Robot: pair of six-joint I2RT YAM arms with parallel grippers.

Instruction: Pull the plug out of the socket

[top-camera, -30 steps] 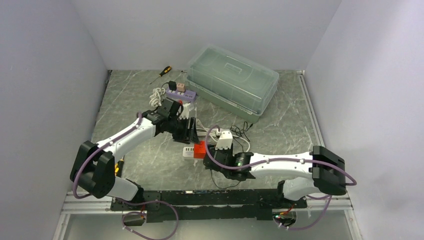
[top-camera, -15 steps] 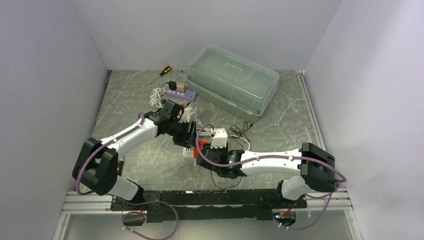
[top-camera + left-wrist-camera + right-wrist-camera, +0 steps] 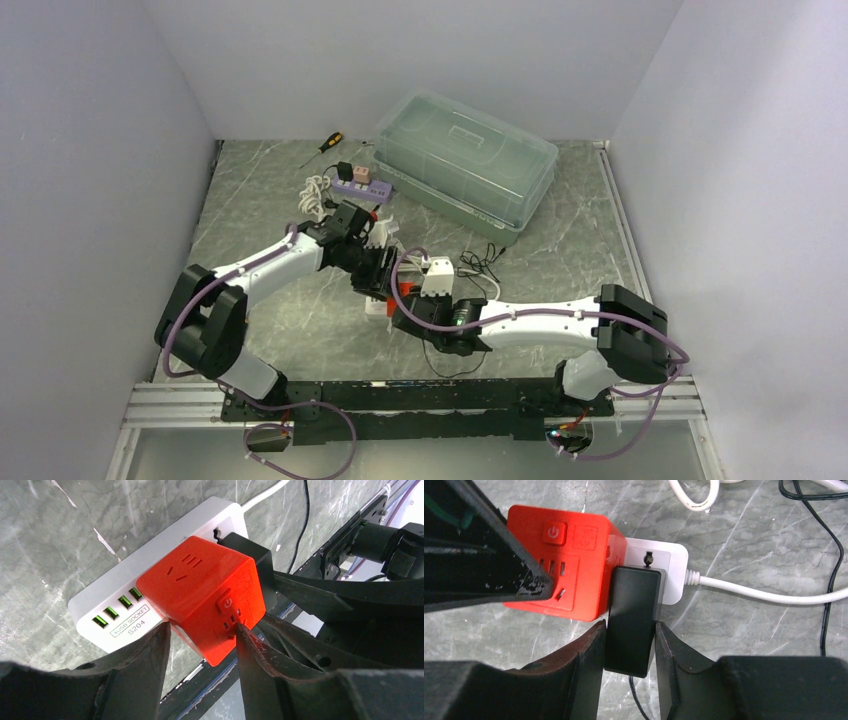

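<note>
Plug: black rectangular plug in white plastic power strip
Right jaws: clamped on its long sides
Left jaws: open at red cube adapter beside plug

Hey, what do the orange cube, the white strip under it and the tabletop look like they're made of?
Red-orange cube-shaped adapter: moulded plastic, satin finish, with crisp moulded slots and a raised button. White rectangular power strip: smooth plastic with a soft sheen. Grey veined tabletop: looks like marble, possibly printed laminate; cannot tell.

Right hand now apparently around black plug, left hand nearer.
</note>
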